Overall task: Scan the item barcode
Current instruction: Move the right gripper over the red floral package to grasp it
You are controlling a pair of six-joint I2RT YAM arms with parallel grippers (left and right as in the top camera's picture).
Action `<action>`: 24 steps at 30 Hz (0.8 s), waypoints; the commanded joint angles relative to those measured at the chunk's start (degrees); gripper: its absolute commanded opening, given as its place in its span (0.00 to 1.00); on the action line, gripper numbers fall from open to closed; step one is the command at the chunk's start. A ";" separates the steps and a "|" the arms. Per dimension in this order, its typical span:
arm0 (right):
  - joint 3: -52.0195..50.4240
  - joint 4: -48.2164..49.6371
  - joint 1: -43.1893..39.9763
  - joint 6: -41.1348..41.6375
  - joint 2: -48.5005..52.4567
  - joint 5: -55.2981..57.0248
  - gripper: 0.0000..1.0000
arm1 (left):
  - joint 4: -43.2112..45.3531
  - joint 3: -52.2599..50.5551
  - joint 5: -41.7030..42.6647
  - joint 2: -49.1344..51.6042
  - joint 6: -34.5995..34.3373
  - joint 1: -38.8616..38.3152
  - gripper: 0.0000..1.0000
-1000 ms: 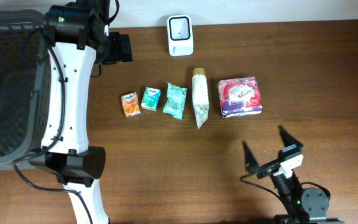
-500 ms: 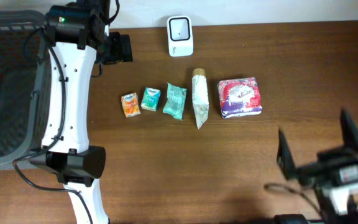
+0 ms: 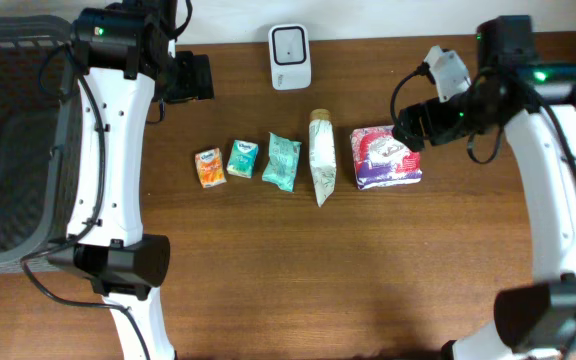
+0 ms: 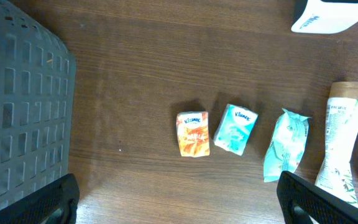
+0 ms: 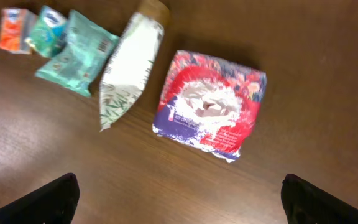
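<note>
Five items lie in a row on the wooden table: an orange tissue pack (image 3: pixel 209 167), a teal tissue pack (image 3: pixel 243 159), a green packet (image 3: pixel 282 161), a white pouch (image 3: pixel 321 157) and a red and purple pack (image 3: pixel 386 156). The white scanner (image 3: pixel 290 43) stands at the back edge. My right gripper (image 3: pixel 415 124) hovers open high above the red and purple pack (image 5: pixel 210 106), with nothing between its fingers (image 5: pixel 48 200). My left gripper (image 4: pixel 178 208) hangs open high over the table, left of the orange tissue pack (image 4: pixel 192 133), and holds nothing.
A dark mesh basket (image 3: pixel 8 150) fills the left side; its wall (image 4: pixel 17 106) shows in the left wrist view. The left arm's white link (image 3: pixel 108 160) stretches along the basket's right side. Bare wood lies in front of the row.
My right arm has swung up from the table's front edge to the back right, over the red and purple pack. The left arm and the items have not moved.
</note>
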 commanded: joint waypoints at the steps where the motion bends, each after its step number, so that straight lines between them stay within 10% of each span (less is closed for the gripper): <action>1: 1.16 0.17 -5.64 7.54 4.59 0.48 0.99 | 0.07 0.61 -0.02 -0.46 -0.35 0.07 0.99; 7: 1.05 -1.49 -15.10 -0.70 18.03 -17.68 0.93 | 0.07 0.61 -0.02 -0.46 -0.35 0.07 0.99; 20: -2.80 3.08 -8.70 -3.98 32.98 -19.10 0.78 | 0.07 0.61 -0.02 -0.46 -0.35 0.07 0.99; 24: -6.23 5.20 -7.02 -3.32 32.98 -19.12 0.04 | 0.07 0.61 -0.02 -0.46 -0.33 0.07 0.99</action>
